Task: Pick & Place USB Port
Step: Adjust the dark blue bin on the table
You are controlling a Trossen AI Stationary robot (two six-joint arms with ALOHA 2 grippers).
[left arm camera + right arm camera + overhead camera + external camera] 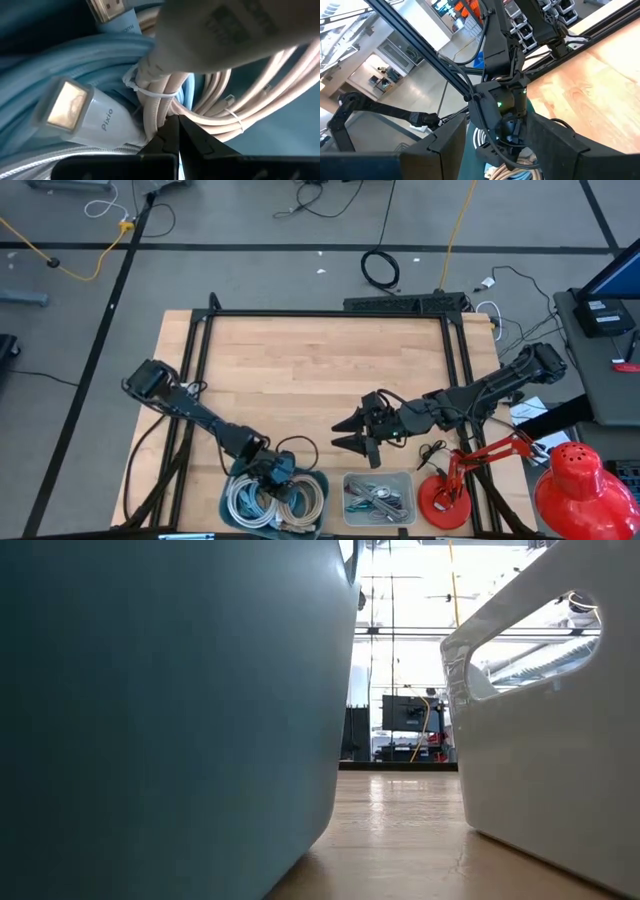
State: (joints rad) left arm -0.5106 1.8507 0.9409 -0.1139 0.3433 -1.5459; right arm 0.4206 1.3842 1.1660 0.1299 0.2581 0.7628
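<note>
1. Left pincer (pixel 176 131) is down inside the teal bin (pixel 228 502) at the tabletop's near edge; its fingertips meet in a point with no gap, nothing visibly clamped between them. They press against a cream cable bundle (pixel 235 107) right at its white zip tie (pixel 152 93).
2. Right pincer (pixel 352 432) hangs half open over bare tabletop (pixel 310 365), just beyond the clear tray (pixel 380 498). It holds nothing and is waiting.
3. Task's thing: no loose USB port can be singled out. The nearest candidates are the plug heads in the teal bin, a pale blue connector (pixel 75 107) just beside the left fingertips and a second gold-tipped plug (pixel 112 12) farther off. Small connectors also lie in the clear tray, too small to identify.
4. Risk: closed tips wedge under the zip tie, so a lift would likely drag the whole coil, maybe the bin too.
5. Risk: the cables are densely tangled, so pulling one plug probably snags its neighbours or slips off the rounded housing.
6. Risk: the pincer must reopen in a tight space and could jam against the coils.
7. Writing: "Pixio" on the pale blue connector. A large cream plug (pixel 225 30) has embossed lettering that is unreadable.
</note>
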